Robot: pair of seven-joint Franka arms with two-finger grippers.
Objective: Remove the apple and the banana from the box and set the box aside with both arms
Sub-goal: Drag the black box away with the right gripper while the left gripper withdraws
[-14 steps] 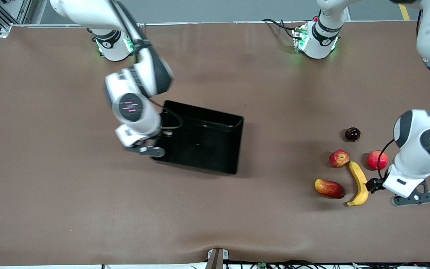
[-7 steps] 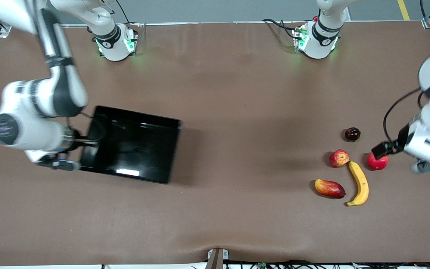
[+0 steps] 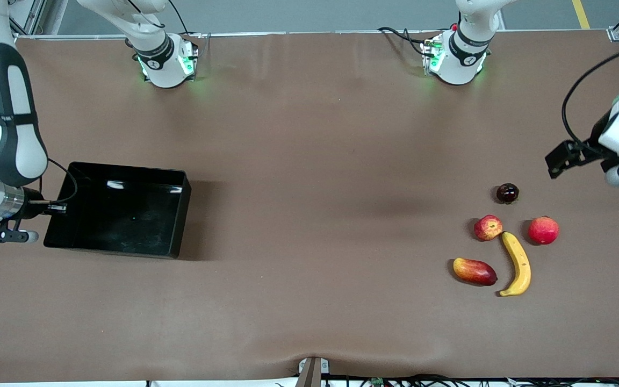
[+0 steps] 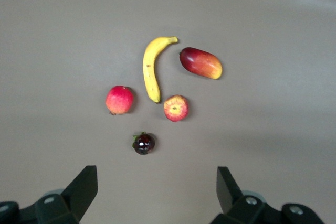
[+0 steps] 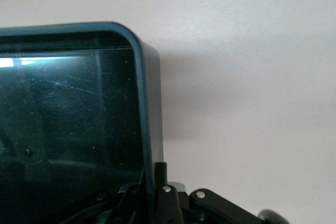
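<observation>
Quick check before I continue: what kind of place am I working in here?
Most likely a robotics lab bench, not a kitchen: two arm bases bolted along a table with a plain brown cover, cables running off its edges, and only a black tray, a banana and a few other fruits laid out.

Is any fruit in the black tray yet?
No, the black tray holds nothing; the banana and apple lie on the table toward the left arm's end.
</observation>
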